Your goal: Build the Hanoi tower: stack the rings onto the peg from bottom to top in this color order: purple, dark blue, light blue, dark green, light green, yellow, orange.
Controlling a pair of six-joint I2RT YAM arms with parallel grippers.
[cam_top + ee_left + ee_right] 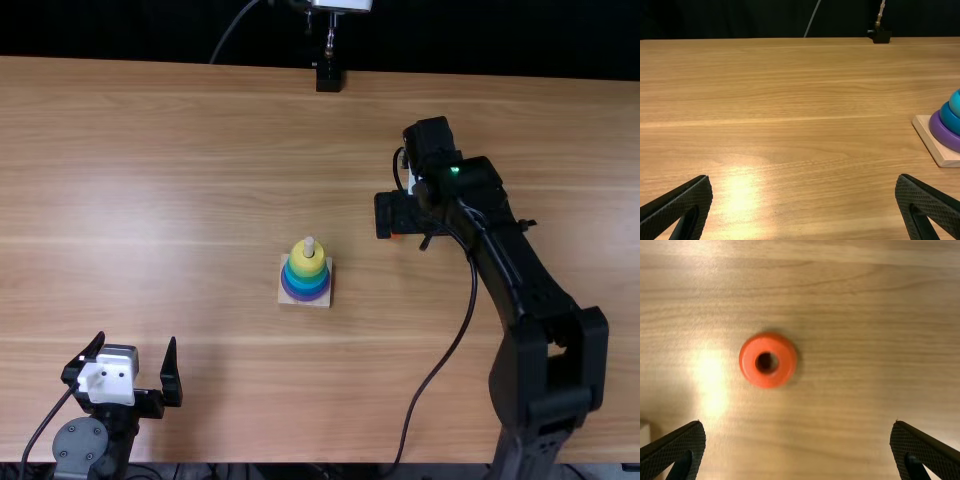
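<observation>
In the top view, the ring stack (306, 277) stands on its square wooden base (305, 304), yellow ring on top and purple lowest, the peg tip (309, 243) poking out. My left gripper (139, 358) is open at the lower left, away from the stack. My right gripper (400, 236) is over the table right of the stack, mostly hiding the orange ring. In the left wrist view, my left gripper (804, 207) is open and the stack's purple ring (943, 132) shows. In the right wrist view, the orange ring (768, 360) lies flat on the table, with my right gripper (798, 450) open.
A black stand (328, 76) with a metal rod is at the table's far edge. The right arm (520, 270) with its cable stretches over the right half of the wooden table (150, 200).
</observation>
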